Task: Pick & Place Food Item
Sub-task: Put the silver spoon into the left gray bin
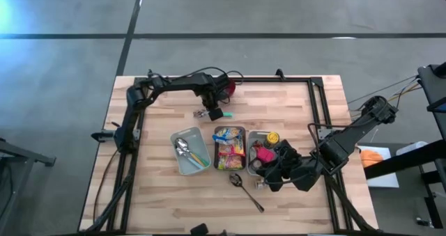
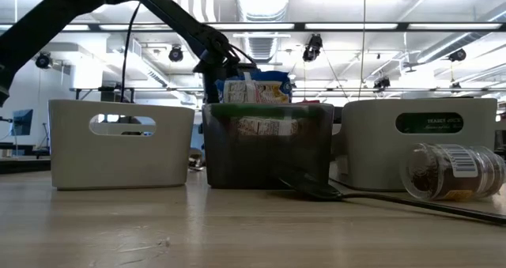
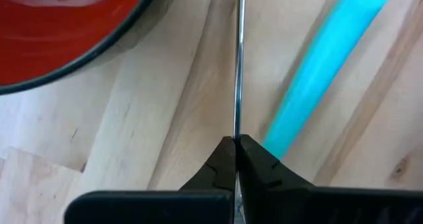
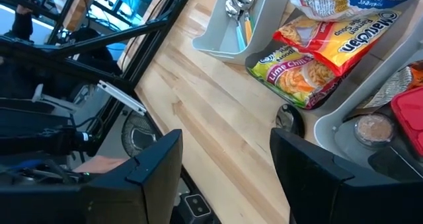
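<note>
Both fingers of the left tool are pressed together on a thin metal strip, seen edge-on. The strip's long axis runs straight out from the fingertips over the bench. Just beside it lies a teal stick, slanting away from the strip, and on the other side is the rim of a red bowl. Only the left wrist view shows this pinch. The high view puts the tool at the bench's far side, next to the bowl.

The right tool is spread with nothing between its fingers, well above the bench by the right bin.

Noodle packs lie in the middle bin, long axis near to far. They are about as near the right tool as the left. The low and high views show a jar on its side on the bench.
</note>
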`<state>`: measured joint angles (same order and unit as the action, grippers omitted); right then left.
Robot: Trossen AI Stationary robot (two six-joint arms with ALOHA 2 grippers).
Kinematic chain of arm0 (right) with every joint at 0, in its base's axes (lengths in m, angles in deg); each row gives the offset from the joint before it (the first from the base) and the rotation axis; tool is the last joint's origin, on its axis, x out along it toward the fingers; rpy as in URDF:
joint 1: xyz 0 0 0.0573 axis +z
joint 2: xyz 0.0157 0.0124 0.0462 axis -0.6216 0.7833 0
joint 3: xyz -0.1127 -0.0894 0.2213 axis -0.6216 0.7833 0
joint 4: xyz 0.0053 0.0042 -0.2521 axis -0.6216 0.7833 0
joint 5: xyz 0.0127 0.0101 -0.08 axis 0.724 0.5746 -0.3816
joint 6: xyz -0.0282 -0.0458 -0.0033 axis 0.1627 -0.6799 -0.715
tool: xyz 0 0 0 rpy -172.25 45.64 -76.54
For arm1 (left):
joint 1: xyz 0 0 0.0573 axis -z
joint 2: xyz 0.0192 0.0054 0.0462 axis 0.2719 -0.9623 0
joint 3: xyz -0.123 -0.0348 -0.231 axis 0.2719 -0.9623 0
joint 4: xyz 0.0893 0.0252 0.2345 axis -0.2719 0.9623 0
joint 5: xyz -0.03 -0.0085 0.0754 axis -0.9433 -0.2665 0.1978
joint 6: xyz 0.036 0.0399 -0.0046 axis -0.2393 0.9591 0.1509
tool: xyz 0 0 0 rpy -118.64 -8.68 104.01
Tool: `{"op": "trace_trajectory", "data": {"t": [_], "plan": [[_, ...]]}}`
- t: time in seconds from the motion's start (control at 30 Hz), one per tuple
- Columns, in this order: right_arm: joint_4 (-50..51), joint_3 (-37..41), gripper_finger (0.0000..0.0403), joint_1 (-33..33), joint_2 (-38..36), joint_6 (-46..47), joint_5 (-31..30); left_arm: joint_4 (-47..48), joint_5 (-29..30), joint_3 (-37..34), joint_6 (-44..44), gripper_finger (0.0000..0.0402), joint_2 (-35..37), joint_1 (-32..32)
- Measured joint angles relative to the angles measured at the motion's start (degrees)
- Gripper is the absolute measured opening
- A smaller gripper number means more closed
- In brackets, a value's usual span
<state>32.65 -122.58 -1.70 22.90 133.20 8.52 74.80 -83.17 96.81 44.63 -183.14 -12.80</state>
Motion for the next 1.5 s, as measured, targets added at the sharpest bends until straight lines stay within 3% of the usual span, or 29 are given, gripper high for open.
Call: {"op": "trace_trajectory", "data": {"t": [0.43, 0.97, 1.2, 1.5], "plan": [[-0.22, 0.00, 0.0225, -0.04, 0.00, -0.77, 1.04, 2.64, -1.54, -0.09, 1.77, 0.0001, 4.15, 0.31], [-0.22, 0.00, 0.0225, 0.02, 0.00, -5.24, 1.05, 13.76, -4.13, -0.83, 21.10, 0.0001, 19.82, 5.97], [-0.26, 0.00, 0.0225, 0.00, 0.02, -7.81, 1.04, 15.12, -9.83, -9.29, 31.80, 0.0000, 30.78, 12.95], [-0.11, 0.00, 0.0225, 0.00, 0.02, -10.75, 1.14, 9.88, -6.12, -26.17, 41.38, 0.0000, 40.15, 25.61]]}}
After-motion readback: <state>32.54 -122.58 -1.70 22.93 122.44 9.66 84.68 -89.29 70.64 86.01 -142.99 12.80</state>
